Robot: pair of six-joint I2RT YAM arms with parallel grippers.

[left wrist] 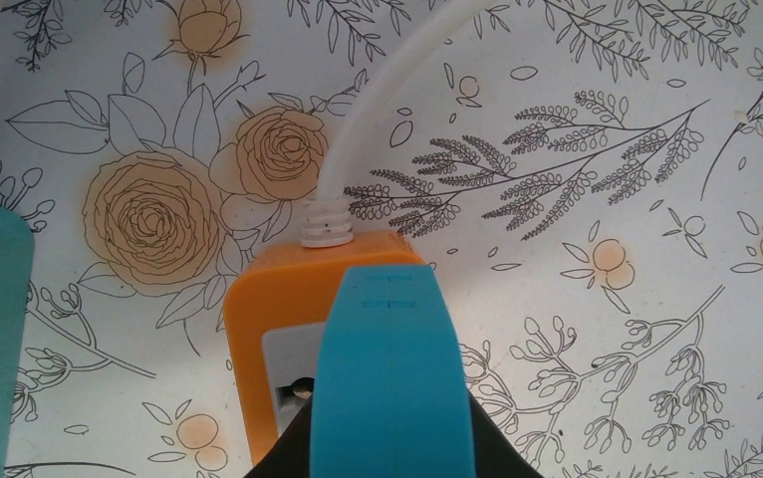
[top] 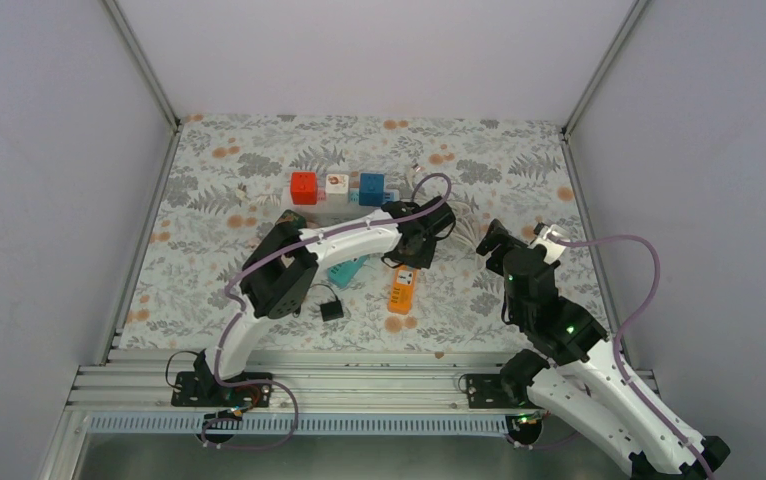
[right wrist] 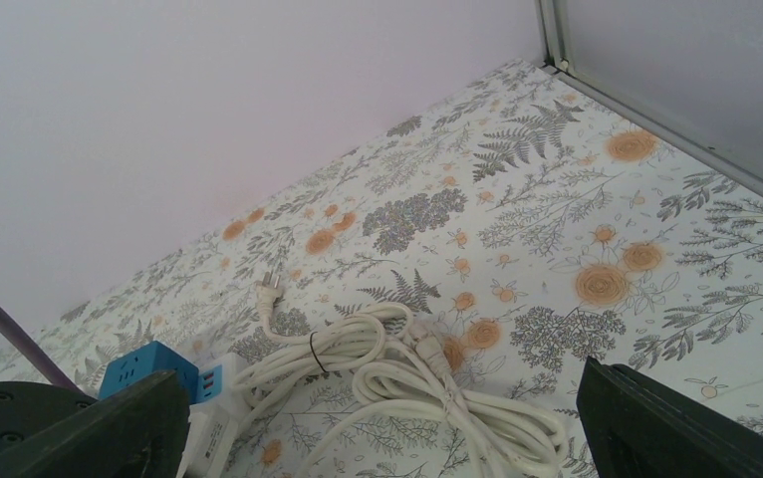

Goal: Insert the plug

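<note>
Plug sighted: a small white plug lies on the worktop at the free end of a bundled white cable, with nothing touching it. The right hand faces that bundle with its black fingers spread wide, gripping nothing. Over on the other side, the left hand sits over the orange socket block, teal fingers nearly closed. One covers the block's face, the other is hidden from view, and they seem to be clamped on something. A black plug also sits near the left arm's elbow, so which plug is meant is hard to say.

Handling looks straightforward. The white plug should be light, hard and small, with a springy cord that will tug back. My call is to pinch it across the moulded body just behind the pins, never by the cord. That orange block looks light too and likely to skid when pushed, so it wants bracing.
</note>
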